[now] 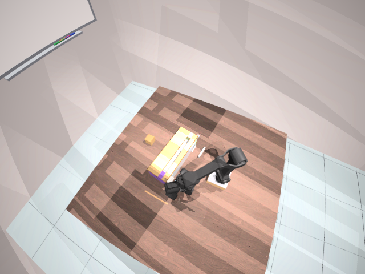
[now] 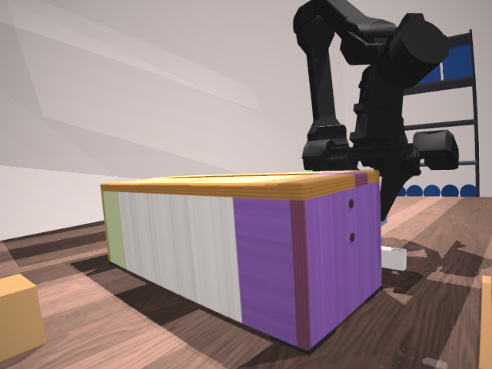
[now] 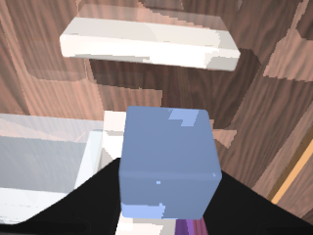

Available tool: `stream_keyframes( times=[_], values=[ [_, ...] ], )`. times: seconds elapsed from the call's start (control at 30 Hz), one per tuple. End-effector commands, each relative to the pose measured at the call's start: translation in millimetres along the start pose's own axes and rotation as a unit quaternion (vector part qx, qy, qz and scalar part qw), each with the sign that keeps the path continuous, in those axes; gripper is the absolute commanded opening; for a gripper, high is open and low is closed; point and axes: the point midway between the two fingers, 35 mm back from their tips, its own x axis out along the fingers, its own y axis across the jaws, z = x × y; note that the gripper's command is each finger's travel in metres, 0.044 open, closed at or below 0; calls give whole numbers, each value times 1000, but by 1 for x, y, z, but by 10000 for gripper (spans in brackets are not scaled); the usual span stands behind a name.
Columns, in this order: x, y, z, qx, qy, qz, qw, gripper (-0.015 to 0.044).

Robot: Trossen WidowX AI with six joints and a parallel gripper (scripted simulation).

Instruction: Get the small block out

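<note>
Bright, hard light throws patchy shadows across the floorboards (the box top nearly glares)

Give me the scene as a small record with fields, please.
block: blue, between the fingers of the tool
tool: closed on the block
block height: off the table, seemingly below the box top
box: upright, purple at one end
white bar: on the table, apart from the box
tan cube: behind the box, opposite side from the arm
left to do: hold the block higher, clear of the box
</note>
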Motion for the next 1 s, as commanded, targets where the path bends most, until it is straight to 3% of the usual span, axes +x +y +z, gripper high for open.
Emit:
stream_keyframes(
  times=[0.0, 0.77, 0.97],
  values=[
    [-14, 1, -7, -25, 3, -19, 1000, 0],
    [-99, 30, -17, -270, 41, -137, 952, 0],
    [-105, 32, -17, -286, 47, -144, 946, 0]
  ],
)
